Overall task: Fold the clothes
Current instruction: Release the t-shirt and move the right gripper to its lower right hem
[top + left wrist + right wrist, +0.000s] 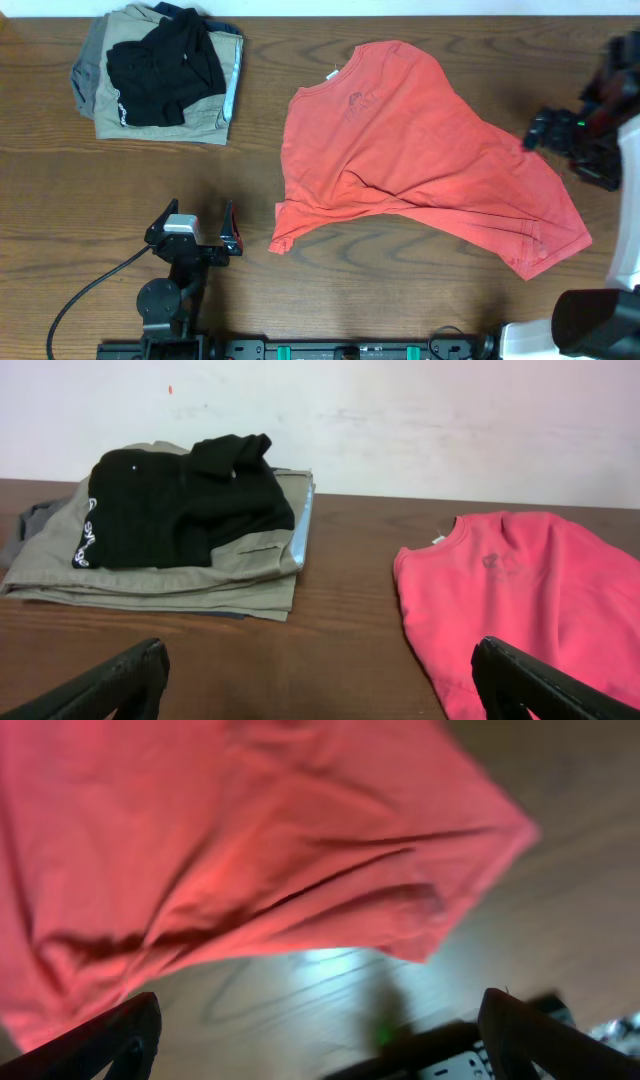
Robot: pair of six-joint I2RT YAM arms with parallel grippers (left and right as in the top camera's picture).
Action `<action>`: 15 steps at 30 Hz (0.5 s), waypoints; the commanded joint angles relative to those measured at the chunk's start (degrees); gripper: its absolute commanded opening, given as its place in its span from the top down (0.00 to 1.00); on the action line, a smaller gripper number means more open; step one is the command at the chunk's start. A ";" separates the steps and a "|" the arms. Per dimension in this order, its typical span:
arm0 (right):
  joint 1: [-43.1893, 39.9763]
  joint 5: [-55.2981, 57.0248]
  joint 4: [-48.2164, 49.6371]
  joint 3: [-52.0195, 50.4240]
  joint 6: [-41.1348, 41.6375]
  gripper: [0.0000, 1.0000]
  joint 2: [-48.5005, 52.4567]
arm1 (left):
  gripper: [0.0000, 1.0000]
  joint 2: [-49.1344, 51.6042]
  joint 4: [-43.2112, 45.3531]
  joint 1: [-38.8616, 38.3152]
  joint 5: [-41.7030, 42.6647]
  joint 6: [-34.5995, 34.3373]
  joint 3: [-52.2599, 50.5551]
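A: From overhead, where is the shirt (400, 150)?
B: Right of middle on the counter (100, 200), spread but rumpled. Its collar is at the far side, one sleeve trails to the near left, and the hem runs off to the near right.
A: And the hands?
B: The left hand (199, 212) sits near left, well apart from the shirt, wide open and empty. The right hand (548, 128) is at the shirt's right edge; from here I cannot tell whether it touches the cloth.
A: Anything else?
B: A khaki pile (215, 115) at the far left, with a black garment (165, 65) on top.
A: The left wrist view?
B: Both fingers (120, 680) stand wide apart at the bottom corners, nothing between them. The pile is far left, the shirt's collar end to the right, a pale wall (400, 420) behind.
A: The right wrist view?
B: Blurred. Its fingers (110, 1040) are spread just as wide and hold nothing. The shirt fills the far part of the view, with bare wood near.
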 commanded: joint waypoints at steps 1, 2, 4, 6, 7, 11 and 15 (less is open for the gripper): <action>-5.75 1.90 -0.15 -0.50 1.27 0.01 -0.11 | 0.02 -0.37 -1.84 0.20 0.55 0.76 -1.03; -7.06 1.92 0.09 -1.20 1.25 0.01 -0.09 | 0.02 -0.37 -1.84 0.20 0.52 0.74 -1.03; -8.94 1.92 0.33 -2.91 0.13 0.01 -0.09 | 0.02 -0.37 -1.84 0.20 0.55 0.76 -1.03; -10.21 1.95 0.57 -5.42 -1.18 0.01 -0.09 | 0.02 -0.37 -1.84 0.20 0.52 0.74 -1.03; -10.60 1.95 0.96 -6.93 -1.60 0.01 -0.09 | 0.02 -0.37 -1.84 0.20 0.55 0.74 -1.03; -10.88 1.60 4.55 -14.12 -2.64 0.05 -0.09 | 0.02 -0.37 -1.84 0.20 0.55 0.74 -1.03; -10.80 1.29 11.19 -22.56 -2.62 0.15 -0.09 | 0.02 -0.37 -1.84 0.20 0.52 0.76 -1.03</action>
